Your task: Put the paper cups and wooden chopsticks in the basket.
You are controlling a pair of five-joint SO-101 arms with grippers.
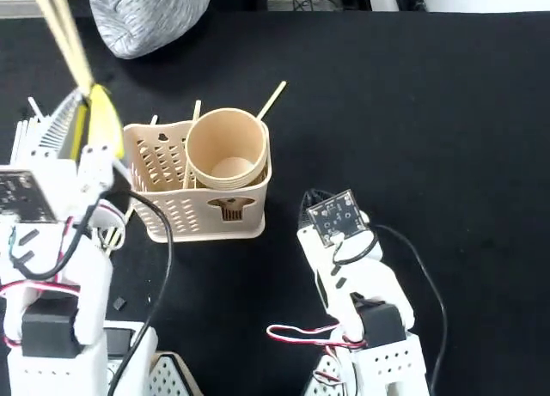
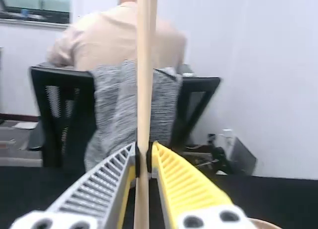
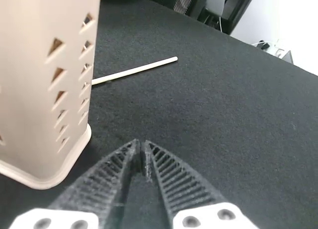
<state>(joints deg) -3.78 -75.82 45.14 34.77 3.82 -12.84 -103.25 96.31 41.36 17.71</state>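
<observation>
A beige slotted basket (image 1: 198,209) stands left of centre, holding a paper cup (image 1: 226,147) and a few upright wooden chopsticks (image 1: 191,143). Behind its far right corner another chopstick (image 1: 271,101) lies on the black table, also seen past the basket wall (image 3: 44,80) as a pale chopstick (image 3: 134,70). My left gripper (image 1: 88,100) is raised left of the basket, shut on wooden chopsticks (image 1: 62,31) that stick upward; one chopstick (image 2: 144,80) sits between the grey and yellow fingers of the left gripper (image 2: 144,157). My right gripper (image 3: 142,157) is shut and empty, low beside the basket's right side.
A grey garment hangs over a chair back beyond the table's far edge. The right arm (image 1: 344,241) is folded right of the basket. Black tabletop stretches open to the right (image 1: 447,138). A chair and a seated person are in the room behind.
</observation>
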